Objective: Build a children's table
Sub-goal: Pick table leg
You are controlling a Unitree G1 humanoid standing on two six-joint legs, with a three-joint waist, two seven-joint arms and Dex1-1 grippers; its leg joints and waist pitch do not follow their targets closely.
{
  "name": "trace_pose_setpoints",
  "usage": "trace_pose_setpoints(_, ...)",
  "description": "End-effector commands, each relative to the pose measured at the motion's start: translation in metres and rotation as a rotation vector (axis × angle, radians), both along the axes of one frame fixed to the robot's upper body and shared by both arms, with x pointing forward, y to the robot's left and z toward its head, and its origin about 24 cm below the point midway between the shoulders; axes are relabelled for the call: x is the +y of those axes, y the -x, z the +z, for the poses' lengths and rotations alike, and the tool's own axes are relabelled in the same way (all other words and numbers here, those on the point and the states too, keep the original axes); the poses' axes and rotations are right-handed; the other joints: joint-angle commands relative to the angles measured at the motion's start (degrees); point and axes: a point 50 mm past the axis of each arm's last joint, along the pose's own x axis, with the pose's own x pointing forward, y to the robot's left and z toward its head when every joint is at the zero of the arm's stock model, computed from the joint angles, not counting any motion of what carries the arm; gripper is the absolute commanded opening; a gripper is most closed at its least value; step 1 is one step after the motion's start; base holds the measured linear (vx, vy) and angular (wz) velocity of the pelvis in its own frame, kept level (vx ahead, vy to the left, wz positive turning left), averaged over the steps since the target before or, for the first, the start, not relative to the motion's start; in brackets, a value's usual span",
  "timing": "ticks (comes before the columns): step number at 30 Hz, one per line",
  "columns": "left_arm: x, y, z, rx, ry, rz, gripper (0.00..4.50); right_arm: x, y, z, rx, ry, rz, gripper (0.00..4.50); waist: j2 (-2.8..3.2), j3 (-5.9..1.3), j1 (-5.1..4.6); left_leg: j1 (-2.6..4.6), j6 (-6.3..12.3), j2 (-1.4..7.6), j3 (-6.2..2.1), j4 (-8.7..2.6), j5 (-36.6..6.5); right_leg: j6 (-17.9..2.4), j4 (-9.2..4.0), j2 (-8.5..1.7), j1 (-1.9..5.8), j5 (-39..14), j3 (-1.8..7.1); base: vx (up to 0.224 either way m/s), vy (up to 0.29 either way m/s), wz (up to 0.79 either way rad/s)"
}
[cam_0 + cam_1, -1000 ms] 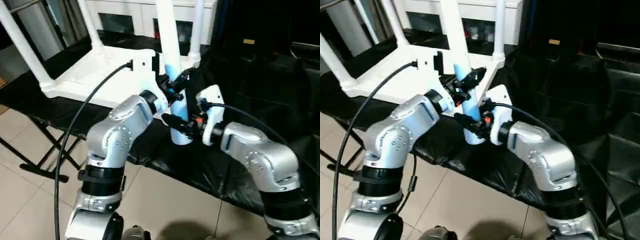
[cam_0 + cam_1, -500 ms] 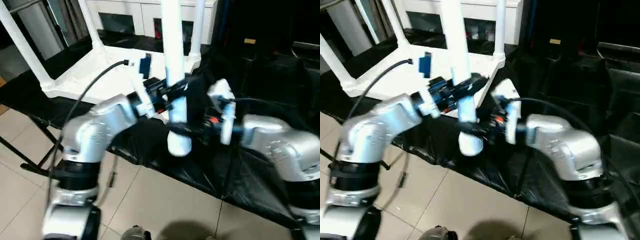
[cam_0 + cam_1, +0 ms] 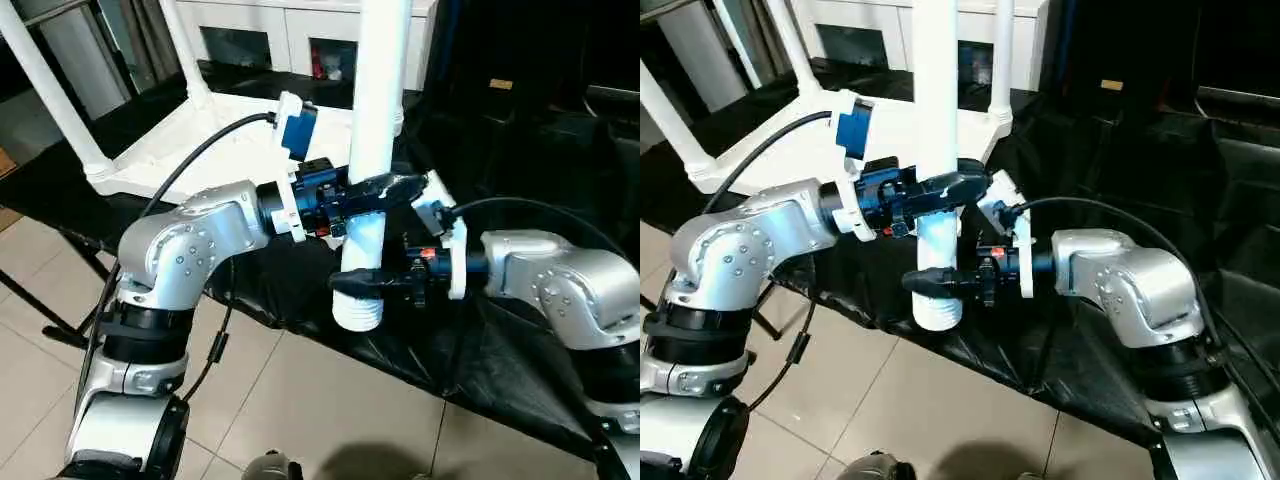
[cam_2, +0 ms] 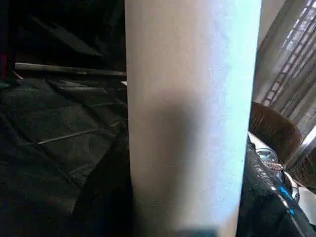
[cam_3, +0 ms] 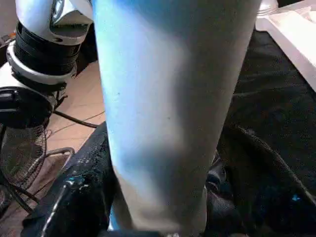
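Note:
The children's table top (image 3: 190, 140) lies upside down on the black-draped table at the back left, with white legs (image 3: 45, 90) (image 3: 1000, 60) standing up from its corner sockets. One more long white leg (image 3: 378, 100) stands nearly upright in front of it, with its ribbed flared end (image 3: 358, 312) hanging over the draped table's front edge. My left gripper (image 3: 385, 188) is shut on this leg at mid-height. My right gripper (image 3: 362, 284) sits around the leg just above the flared end. The leg looms close in the left wrist view (image 4: 192, 118) and the right wrist view (image 5: 163, 108).
The black cloth (image 3: 480, 350) covers the table to the right and front. A white cabinet with glass doors (image 3: 270, 30) stands behind. The tiled floor (image 3: 300, 400) and black folding table struts (image 3: 60, 320) lie below at the front left.
The held leg has swung to the right and stands straighter, its flared end lower and nearer. My left forearm has turned and stretched out. My right gripper still sits low on the leg.

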Motion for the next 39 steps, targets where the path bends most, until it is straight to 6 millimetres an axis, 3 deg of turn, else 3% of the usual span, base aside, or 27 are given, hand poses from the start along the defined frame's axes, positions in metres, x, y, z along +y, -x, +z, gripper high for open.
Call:
trace_pose_setpoints(1, -0.0025, 0.0009, 0.0081, -0.032, 0.009, -0.023, 1.89, 0.0016, -0.0022, 0.0044, -0.016, 0.006, 0.002, 3.18, -1.37, -4.62, 0.21, 0.79, 0.69, 1.78, -0.60, -3.44, -4.7, -12.2, -4.15, -3.44, 3.28, -6.7, 1.57, 0.000, 0.000, 0.00)
trace_pose_setpoints(16, 0.0005, -0.0008, 0.0081, -0.030, 0.024, -0.014, 1.89, 0.0071, -0.0020, 0.0069, 0.017, -0.077, 0.011, 3.18, -1.41, -4.68, 0.28, 0.81, 0.92, 1.80, -0.58, -3.40, -4.5, -12.4, -4.08, -3.40, 3.20, -6.6, 1.51, 0.000, 0.000, 0.00)
trace_pose_setpoints(17, 0.0007, -0.0009, 0.0085, -0.030, 0.025, -0.014, 1.89, 0.0072, -0.0021, 0.0069, 0.017, -0.076, 0.011, 3.18, -0.98, -4.73, 0.38, 0.89, 0.78, 1.82, -0.62, -3.36, -4.6, -12.4, -4.03, -3.46, 3.16, -6.8, 1.52, 0.000, 0.000, 0.00)
trace_pose_setpoints(19, 0.0014, -0.0006, 0.0083, -0.032, 0.023, -0.019, 1.89, 0.0065, -0.0022, 0.0051, 0.017, -0.067, 0.005, 3.18, -0.91, -4.69, 0.33, 0.87, 0.63, 1.79, -0.65, -3.41, -4.9, -12.4, -4.07, -3.39, 3.19, -6.8, 1.50, 0.000, 0.000, 0.00)
trace_pose_setpoints(32, 0.0042, -0.0006, 0.0059, -0.036, 0.010, -0.022, 1.89, 0.0062, -0.0006, 0.0022, 0.017, -0.054, 0.004, 2.04, -1.16, -4.72, 0.34, 0.91, 0.45, 1.82, -0.60, -3.40, -5.1, -12.5, -4.06, -3.42, 3.21, -6.7, 1.52, 0.000, 0.000, 0.00)
trace_pose_setpoints(37, 0.0061, -0.0024, 0.0055, -0.055, 0.001, 0.007, 1.88, 0.0074, -0.0010, 0.0023, 0.013, -0.052, 0.005, 1.93, -1.21, -4.74, 0.28, 0.83, 0.60, 1.78, -0.58, -3.35, -4.5, -12.4, -4.02, -3.41, 3.25, -6.1, 1.54, 0.000, 0.000, 0.00)
trace_pose_setpoints(38, 0.0061, -0.0005, 0.0063, -0.043, 0.018, -0.013, 2.44, 0.0080, -0.0007, 0.0025, 0.012, -0.052, 0.005, 1.93, -1.00, -4.78, 0.28, 0.90, 0.55, 1.78, -0.57, -3.30, -4.5, -12.5, -3.99, -3.40, 3.20, -6.1, 1.54, 0.000, 0.000, 0.00)
trace_pose_setpoints(39, 0.0061, -0.0004, 0.0066, -0.041, 0.022, -0.015, 2.58, 0.0081, -0.0007, 0.0025, 0.012, -0.052, 0.005, 1.92, -1.09, -4.71, 0.21, 0.86, 0.52, 1.77, -0.57, -3.34, -4.7, -12.4, -4.04, -3.37, 3.22, -6.2, 1.54, 0.000, 0.000, 0.00)
